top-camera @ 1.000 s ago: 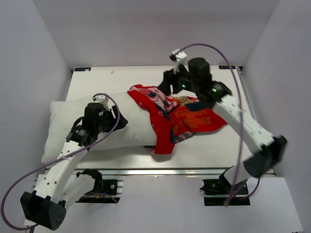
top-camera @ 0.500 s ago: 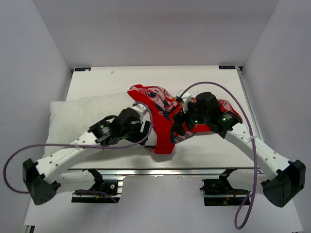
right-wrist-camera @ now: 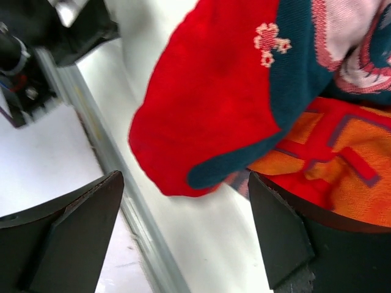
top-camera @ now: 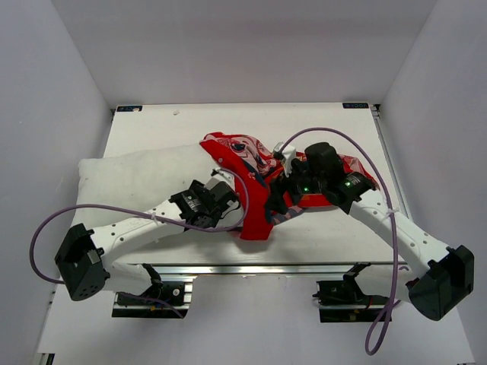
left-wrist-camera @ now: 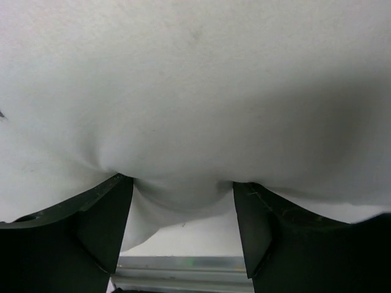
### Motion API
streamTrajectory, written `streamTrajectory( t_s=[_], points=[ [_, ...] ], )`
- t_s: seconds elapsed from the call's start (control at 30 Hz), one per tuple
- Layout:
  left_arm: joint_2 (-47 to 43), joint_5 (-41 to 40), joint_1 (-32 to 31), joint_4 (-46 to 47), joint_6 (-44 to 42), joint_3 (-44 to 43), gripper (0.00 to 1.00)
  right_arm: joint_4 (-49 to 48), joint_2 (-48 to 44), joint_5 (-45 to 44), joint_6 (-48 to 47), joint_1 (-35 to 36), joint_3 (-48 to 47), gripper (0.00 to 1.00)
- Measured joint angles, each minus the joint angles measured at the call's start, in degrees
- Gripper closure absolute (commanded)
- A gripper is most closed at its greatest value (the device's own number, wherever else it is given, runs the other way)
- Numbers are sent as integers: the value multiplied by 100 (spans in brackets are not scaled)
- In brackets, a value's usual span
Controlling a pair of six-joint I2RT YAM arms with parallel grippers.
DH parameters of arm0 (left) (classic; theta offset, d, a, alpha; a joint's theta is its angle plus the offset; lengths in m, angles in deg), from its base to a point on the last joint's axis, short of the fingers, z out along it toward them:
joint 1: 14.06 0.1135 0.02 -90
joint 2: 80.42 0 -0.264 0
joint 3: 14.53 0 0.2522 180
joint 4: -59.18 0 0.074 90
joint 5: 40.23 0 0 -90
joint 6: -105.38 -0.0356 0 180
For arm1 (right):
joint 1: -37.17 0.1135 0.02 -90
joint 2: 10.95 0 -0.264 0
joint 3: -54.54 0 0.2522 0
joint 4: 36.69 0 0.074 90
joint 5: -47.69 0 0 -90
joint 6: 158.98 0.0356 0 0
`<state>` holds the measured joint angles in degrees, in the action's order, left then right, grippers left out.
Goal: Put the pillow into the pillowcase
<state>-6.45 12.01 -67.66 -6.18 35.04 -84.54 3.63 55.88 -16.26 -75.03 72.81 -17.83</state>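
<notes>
At the tabletop's (top-camera: 327,228) 9 o'clock side, a plump white fabric pillow (top-camera: 129,179) bulges into the wide left end effector (left-wrist-camera: 183,183); the right end effector (right-wrist-camera: 183,177), wide, overhangs the red printed pillowcase (right-wrist-camera: 208,104).

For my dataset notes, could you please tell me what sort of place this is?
Probably a robotics lab cell: plain white enclosure walls, a white table with an aluminium rail, and two bolted-down white robot arms.

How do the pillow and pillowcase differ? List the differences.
The pillow is plain white; the pillowcase is red and printed. The pillow is plump; the pillowcase is limp and crumpled. The pillow is longer than the pillowcase. Both are soft and lie on the table.
</notes>
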Motion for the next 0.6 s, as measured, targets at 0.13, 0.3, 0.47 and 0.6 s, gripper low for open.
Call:
streamTrajectory(
  t_s=[0.13,0.3,0.47,0.6],
  points=[
    [83,-125,48,625,-197,398,55,-216,190,79,579,0,0,17],
    [-94,271,671,1469,-332,804,100,-470,621,81,1235,2,-2,19],
    [-621,1093,1355,2122,-378,990,100,-544,944,-295,1620,192,-131,19],
    [-896,1646,1456,2345,-431,970,100,-575,984,-581,1810,426,-391,18]
  ],
)
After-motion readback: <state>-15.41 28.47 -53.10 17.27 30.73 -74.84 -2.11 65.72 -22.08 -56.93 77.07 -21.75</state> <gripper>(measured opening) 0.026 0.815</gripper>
